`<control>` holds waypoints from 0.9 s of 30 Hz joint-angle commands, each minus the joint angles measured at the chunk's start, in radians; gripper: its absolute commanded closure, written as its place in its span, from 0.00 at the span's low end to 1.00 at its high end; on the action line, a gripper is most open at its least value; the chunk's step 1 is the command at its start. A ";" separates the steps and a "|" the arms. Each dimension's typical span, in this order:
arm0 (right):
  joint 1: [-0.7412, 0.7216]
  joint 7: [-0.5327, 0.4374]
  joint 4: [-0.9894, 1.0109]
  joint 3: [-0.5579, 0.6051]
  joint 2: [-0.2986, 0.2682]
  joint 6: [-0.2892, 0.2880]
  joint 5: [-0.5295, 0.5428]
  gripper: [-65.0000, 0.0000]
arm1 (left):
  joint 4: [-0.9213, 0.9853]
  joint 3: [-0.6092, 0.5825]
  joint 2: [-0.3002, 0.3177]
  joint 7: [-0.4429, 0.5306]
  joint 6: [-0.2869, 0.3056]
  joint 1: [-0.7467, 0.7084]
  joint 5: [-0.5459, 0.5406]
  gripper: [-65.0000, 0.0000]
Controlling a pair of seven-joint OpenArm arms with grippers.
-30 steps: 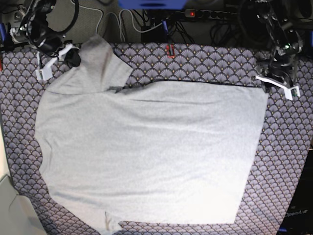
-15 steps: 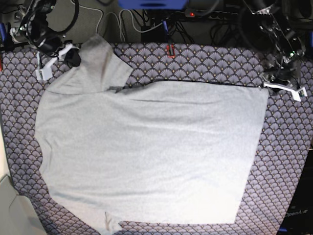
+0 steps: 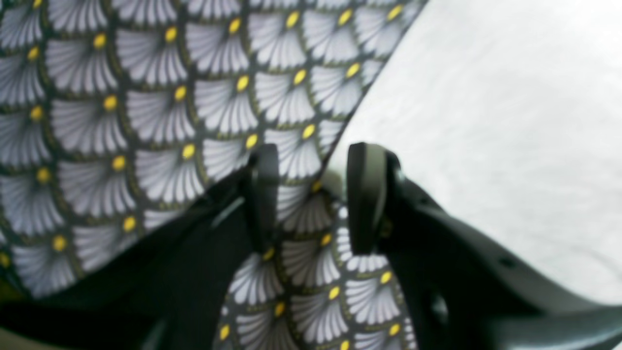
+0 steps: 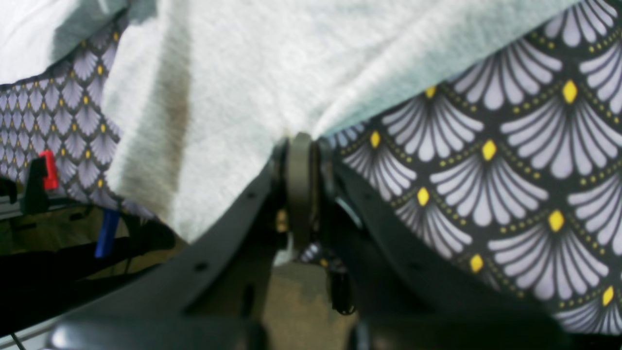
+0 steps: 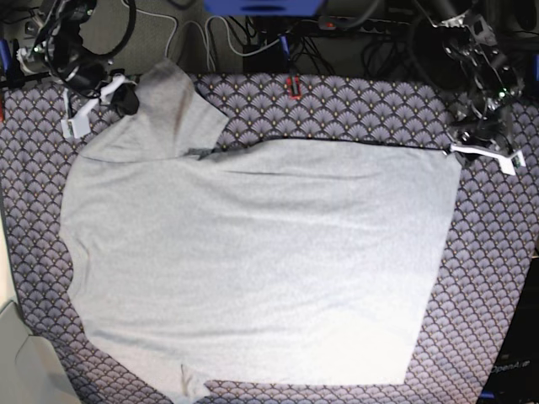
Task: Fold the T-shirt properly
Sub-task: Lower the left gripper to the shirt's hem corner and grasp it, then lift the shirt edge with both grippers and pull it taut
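Your T-shirt (image 5: 253, 261) lies spread almost flat across the middle of the table (image 5: 497, 278), on the purple scallop-patterned tablecloth (image 5: 370, 105), with its plain grey side up and no lettering showing. You can see the body as one broad pale sheet with only shallow wrinkles, its straight hem running down the base view's right side. One sleeve (image 5: 173, 105) sticks up toward the far left corner, and a small flap of fabric (image 5: 187, 383) shows at the near edge. Your right pincer (image 4: 300, 146) sits at that far left corner, reaching down from its dark arm, and its jaws are clenched tight on the edge of the sleeve; the right wrist view shows the grey cloth rising out from between the closed pads, lifted a little off the tablecloth there. Your left pincer (image 3: 311, 194) is at the far right corner of the shirt, low over the table beside the hem's corner. Its jaws stand apart with tablecloth pattern and the tip of the shirt's corner visible between them, so it is released and grasping nothing; the shirt's edge runs just beside the fingers (image 3: 367, 194), and you cannot tell from the blurred wrist view whether one of them touches the fabric. Cables and a power strip (image 5: 354, 23) lie beyond the table's far edge.
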State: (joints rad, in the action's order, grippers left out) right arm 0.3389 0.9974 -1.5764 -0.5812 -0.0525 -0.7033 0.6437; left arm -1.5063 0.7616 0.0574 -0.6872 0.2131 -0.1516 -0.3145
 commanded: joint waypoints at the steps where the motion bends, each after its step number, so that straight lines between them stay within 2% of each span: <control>1: 0.015 0.062 0.005 0.000 -0.004 0.005 -0.069 1.00 | -0.035 0.002 0.017 0.021 0.007 -0.004 -0.021 0.64; 23: 0.016 0.064 0.005 0.002 -0.004 0.005 -0.069 1.00 | 0.103 -0.001 0.012 0.024 0.007 0.059 -0.028 0.64; 27: 0.016 0.064 0.005 0.002 -0.004 0.005 -0.069 1.00 | 0.103 -0.020 -0.004 0.022 0.007 0.053 -0.031 0.64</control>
State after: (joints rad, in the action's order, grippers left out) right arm 0.3412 0.9943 -1.5764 -0.5812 -0.0525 -0.7033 0.6441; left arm -1.3956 0.7471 0.0547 -0.6476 0.2131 -0.0990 -0.3443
